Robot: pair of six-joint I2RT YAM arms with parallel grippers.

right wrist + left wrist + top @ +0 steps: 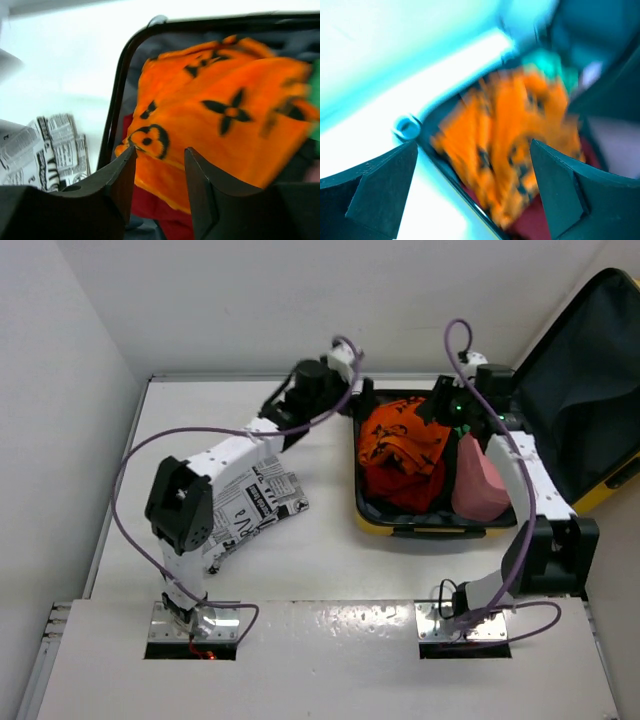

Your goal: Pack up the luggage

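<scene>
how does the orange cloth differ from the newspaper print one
The orange cloth is orange with black motifs; the newspaper-print cloth is white with black print. The orange cloth lies bunched inside the luggage; the newspaper-print cloth lies spread on the table beside it. Both are patterned fabric.

Top view: looks down from above and behind both arms, bases at its lower edge, wide enough for the whole white table (330, 570) and the open luggage (585, 380) at far right. Left wrist view: very close and blurred, peering between its own dark fingers (380, 185) over the suitcase rim onto an orange patterned cloth (500, 135). Right wrist view: equally close, facing back across that cloth toward the table (a newsprint cloth (45, 150) shows at its left edge). All three views share the orange cloth — the wrist views from opposing sides.
</scene>
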